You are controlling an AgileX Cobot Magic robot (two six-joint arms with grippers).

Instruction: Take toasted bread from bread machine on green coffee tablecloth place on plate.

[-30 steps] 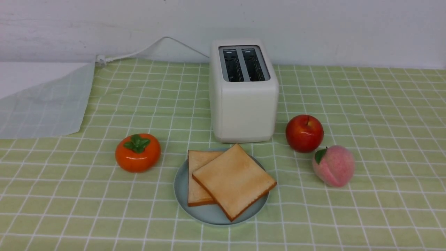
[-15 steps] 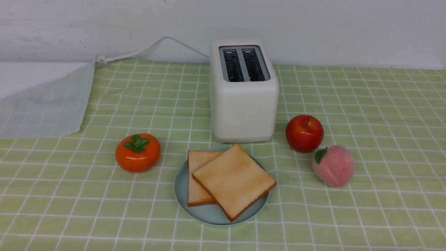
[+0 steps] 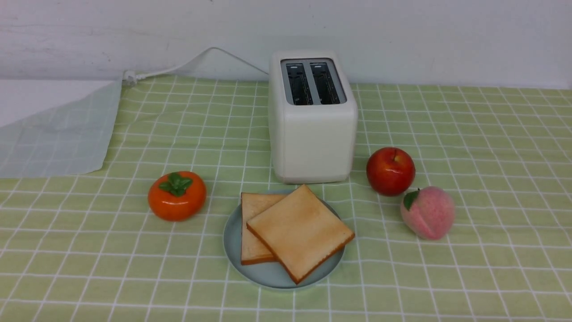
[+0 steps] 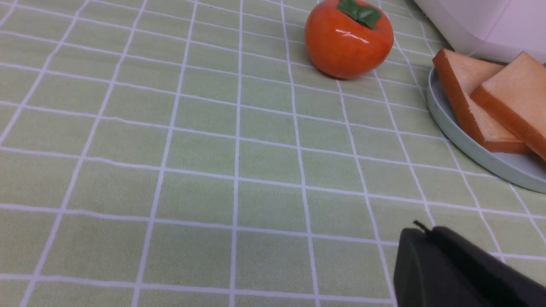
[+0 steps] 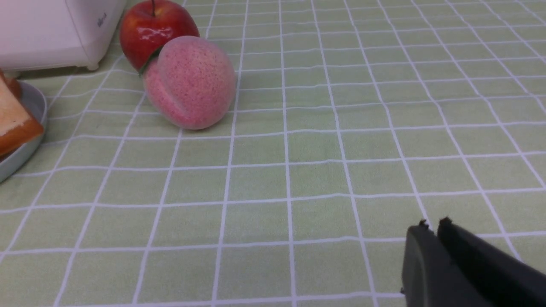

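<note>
Both toast slices lie on the plate, the toaster's slots look empty, and both hands rest closed and empty.

Left to right: the left hand sits pinched shut over the tablecloth, near the persimmon. The toast overlaps on the plate, just before the toaster. It looks light, stiff and crumbly, best taken by opposite crust edges. The right hand is pinched shut too, near the peach.
</note>
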